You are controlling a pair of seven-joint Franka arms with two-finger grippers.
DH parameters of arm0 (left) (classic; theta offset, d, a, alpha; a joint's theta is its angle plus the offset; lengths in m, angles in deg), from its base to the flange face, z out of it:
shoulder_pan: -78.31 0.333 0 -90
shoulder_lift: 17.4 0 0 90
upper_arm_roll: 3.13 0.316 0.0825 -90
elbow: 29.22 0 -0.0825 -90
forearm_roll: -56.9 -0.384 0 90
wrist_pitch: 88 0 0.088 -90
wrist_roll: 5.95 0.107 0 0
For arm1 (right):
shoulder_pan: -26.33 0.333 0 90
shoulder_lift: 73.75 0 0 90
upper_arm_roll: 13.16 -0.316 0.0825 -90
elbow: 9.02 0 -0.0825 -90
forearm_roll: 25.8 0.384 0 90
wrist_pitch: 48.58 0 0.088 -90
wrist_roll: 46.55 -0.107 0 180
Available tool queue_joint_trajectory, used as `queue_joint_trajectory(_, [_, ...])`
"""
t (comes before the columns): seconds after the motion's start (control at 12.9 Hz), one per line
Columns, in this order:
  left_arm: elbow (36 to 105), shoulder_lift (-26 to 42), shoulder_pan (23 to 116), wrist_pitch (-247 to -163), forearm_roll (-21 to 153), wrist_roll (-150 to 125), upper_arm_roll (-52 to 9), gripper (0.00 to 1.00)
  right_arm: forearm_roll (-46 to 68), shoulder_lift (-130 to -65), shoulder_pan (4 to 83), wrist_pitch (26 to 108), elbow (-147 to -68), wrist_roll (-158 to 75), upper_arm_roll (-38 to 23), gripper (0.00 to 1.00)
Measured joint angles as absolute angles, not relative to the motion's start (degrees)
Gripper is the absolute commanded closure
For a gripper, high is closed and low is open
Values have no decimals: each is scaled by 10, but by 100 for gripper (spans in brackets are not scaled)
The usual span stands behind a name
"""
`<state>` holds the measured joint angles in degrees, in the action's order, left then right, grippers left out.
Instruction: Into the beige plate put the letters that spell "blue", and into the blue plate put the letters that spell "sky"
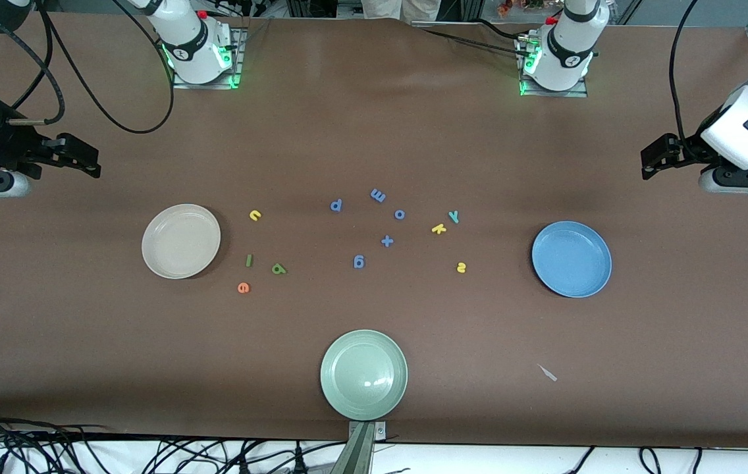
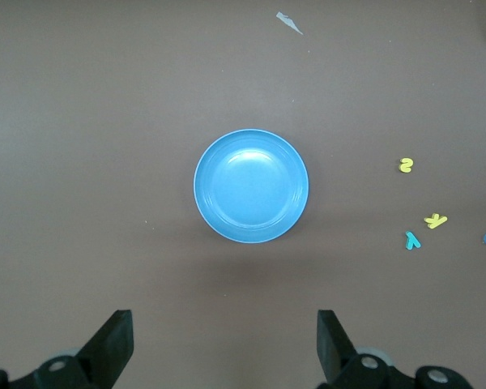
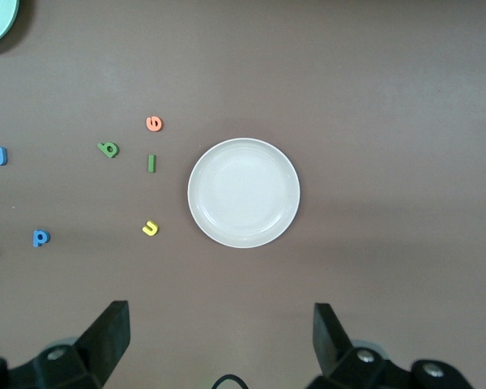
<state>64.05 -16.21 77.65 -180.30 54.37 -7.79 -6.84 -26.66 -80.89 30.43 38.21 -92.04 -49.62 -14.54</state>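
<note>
The beige plate (image 1: 181, 241) (image 3: 243, 193) lies empty toward the right arm's end. Beside it on the table are the yellow u (image 1: 255, 214) (image 3: 150, 228), dark green l (image 1: 249, 261) (image 3: 151, 163), olive b (image 1: 278, 268) (image 3: 108, 149) and orange e (image 1: 243, 288) (image 3: 154, 123). The blue plate (image 1: 571, 259) (image 2: 251, 186) lies empty toward the left arm's end. The teal y (image 1: 454, 216) (image 2: 412, 240), yellow k (image 1: 438, 229) (image 2: 436, 220) and yellow s (image 1: 461, 267) (image 2: 406, 165) lie beside it. My right gripper (image 1: 92, 161) (image 3: 219, 336) and left gripper (image 1: 648, 163) (image 2: 225, 340) hang open and hold nothing, each at its own end of the table.
Several blue-purple letters (image 1: 387, 241) are scattered mid-table between the two groups. A pale green plate (image 1: 364, 374) sits nearest the front camera. A small pale scrap (image 1: 548, 373) lies nearer the camera than the blue plate. Black cables trail near the right arm's base.
</note>
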Motion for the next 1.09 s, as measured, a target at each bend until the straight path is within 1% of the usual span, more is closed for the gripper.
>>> queue_joint_trajectory(0.78, [642,-160,774,-1794,544,-78,-70,0,-267,-809,304,382,-920,-496,-145,0])
queue_joint_trajectory(1.09, [644,-139,771,-1792,569,-77,-72,0,-267,-809,304,382,-920,-496,-145,0])
